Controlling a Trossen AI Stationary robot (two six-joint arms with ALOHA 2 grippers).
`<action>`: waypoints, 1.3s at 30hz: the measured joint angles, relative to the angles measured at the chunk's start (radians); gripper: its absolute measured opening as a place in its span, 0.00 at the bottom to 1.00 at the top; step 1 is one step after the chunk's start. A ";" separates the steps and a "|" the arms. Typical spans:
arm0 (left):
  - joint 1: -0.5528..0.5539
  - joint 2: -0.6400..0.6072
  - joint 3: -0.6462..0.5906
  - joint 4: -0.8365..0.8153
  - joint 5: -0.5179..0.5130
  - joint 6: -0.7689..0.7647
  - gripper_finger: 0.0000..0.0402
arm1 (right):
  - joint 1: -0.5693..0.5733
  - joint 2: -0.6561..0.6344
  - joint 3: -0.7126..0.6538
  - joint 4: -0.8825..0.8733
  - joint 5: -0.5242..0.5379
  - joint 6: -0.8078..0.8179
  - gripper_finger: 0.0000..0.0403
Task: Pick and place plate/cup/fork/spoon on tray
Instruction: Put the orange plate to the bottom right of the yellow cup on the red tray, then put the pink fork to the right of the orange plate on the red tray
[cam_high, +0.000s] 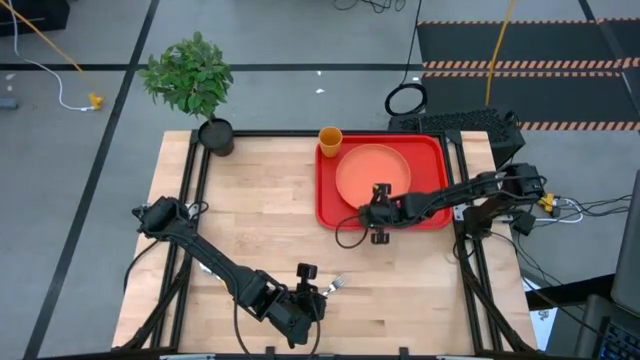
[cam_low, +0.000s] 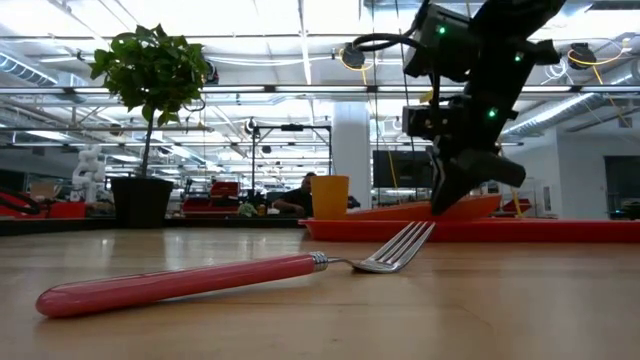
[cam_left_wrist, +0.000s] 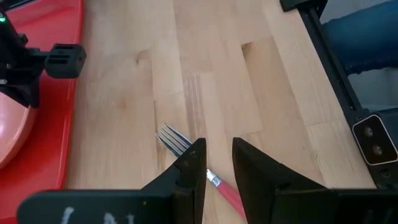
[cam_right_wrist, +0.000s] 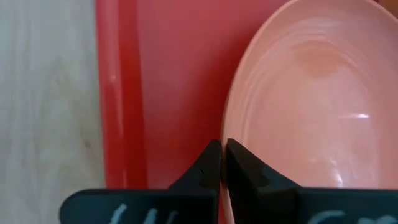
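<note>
A: Where do things stand on the desk (cam_high: 250, 200)?

B: The plate (cam_high: 372, 170) is tilted over the tray (cam_high: 432, 150), which sits toward two o'clock on the desk. The cup (cam_high: 330, 139) stands upright at the tray's eleven o'clock corner; whether it sits inside the rim or just off it I cannot tell. I see no spoon anywhere.

A: And the right tool?

B: The right tool (cam_right_wrist: 222, 163) hovers at the plate's six o'clock edge with its fingers nearly together and the plate's rim clamped between them. From the wrist view the tips straddle the plate's rim over the tray floor, so I judge the plate step is finishing.

A: So the fork is next?

B: It looks that way. The fork (cam_low: 230, 277) lies flat on the bare desk near six o'clock, well apart from the tray, tines pointing toward the tray. The left tool (cam_left_wrist: 217, 163) hangs right above the handle where it meets the tines, fingers parted, gripping nothing.

A: What does the move call for?

B: Lowering until the fingers bracket the thin handle, closing, then carrying it toward two o'clock without meeting the right arm.
</note>
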 joint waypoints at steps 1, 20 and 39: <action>0.000 0.000 0.000 0.000 0.000 0.000 0.20 | -0.006 0.000 -0.007 0.014 -0.002 -0.006 0.01; 0.000 0.000 0.000 0.000 0.000 -0.022 0.20 | -0.005 0.000 -0.021 0.111 -0.020 -0.042 0.18; 0.002 0.000 -0.134 0.255 0.059 -0.030 0.20 | 0.230 -0.328 -0.020 -0.110 0.075 0.294 0.37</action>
